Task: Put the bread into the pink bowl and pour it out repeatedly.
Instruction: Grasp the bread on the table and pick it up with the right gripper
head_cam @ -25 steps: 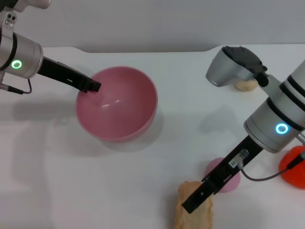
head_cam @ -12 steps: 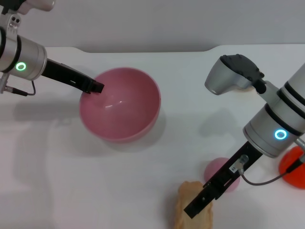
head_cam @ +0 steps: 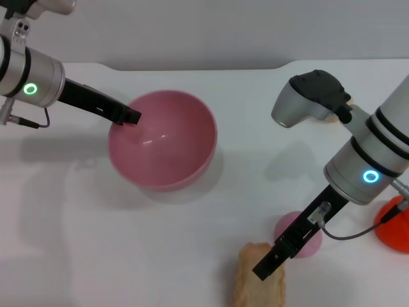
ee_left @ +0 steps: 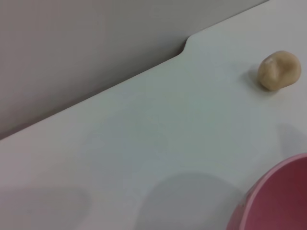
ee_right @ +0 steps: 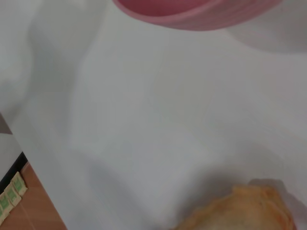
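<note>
The pink bowl (head_cam: 162,139) is sitting upright on the white bench (head_cam: 77,243), left of centre and toward the far side, with its open mouth facing up and nothing lying inside it. The left pincer (head_cam: 130,117) is reaching in from the far left and resting at the bowl's left rim, its dark tip just over the edge; it is nearly closed and most likely gripping the rim. In the left wrist view only a curved slice of the bowl's rim (ee_left: 283,201) is showing.

The bread (head_cam: 259,284) is lying on the bench at the near edge, right of centre and well apart from the bowl, its tan crust partly cut off by the picture's border. The right pincer (head_cam: 268,263) is coming down at a slant from the right and hanging over the bread's far end; its tip is overlapping the loaf, but whether it is touching, holding, open or closed cannot be told. In the right wrist view the bread's crust (ee_right: 240,213) is showing close by, with the bowl (ee_right: 192,12) beyond it.

A small pink dome (head_cam: 298,235) is sitting just right of the bread, partly hidden behind the right arm. An orange object (head_cam: 393,227) is standing at the right border. A small beige lump (ee_left: 279,70) is lying on the far right part of the bench.
</note>
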`<state>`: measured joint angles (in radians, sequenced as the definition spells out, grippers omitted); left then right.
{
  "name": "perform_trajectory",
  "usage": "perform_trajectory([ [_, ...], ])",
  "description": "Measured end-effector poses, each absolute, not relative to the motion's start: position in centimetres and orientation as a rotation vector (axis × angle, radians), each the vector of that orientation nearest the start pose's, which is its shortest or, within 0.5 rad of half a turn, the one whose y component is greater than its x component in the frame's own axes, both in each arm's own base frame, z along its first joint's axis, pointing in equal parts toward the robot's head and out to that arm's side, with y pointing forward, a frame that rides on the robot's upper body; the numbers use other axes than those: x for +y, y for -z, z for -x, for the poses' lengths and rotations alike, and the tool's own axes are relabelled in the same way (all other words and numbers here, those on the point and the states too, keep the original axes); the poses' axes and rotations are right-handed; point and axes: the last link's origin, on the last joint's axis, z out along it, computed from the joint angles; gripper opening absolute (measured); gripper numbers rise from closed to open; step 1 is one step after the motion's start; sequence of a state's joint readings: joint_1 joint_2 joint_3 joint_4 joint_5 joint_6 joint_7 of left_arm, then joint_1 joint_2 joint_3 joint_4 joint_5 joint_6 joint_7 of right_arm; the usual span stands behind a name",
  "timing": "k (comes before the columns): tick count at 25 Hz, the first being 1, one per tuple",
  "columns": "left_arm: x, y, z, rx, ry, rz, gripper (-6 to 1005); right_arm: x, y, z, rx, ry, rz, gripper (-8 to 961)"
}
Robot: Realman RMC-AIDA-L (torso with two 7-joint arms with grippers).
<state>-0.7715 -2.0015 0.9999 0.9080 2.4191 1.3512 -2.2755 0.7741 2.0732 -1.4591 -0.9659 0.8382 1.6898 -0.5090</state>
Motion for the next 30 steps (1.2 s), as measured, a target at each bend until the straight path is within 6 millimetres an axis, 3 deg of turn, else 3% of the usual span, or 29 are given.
perform_trajectory([
  [30,41.7,-2.0,20.2,-0.977,-0.086,2.585,43,32.7,7.1,-18.0,1.427,0.657,2.834,701],
])
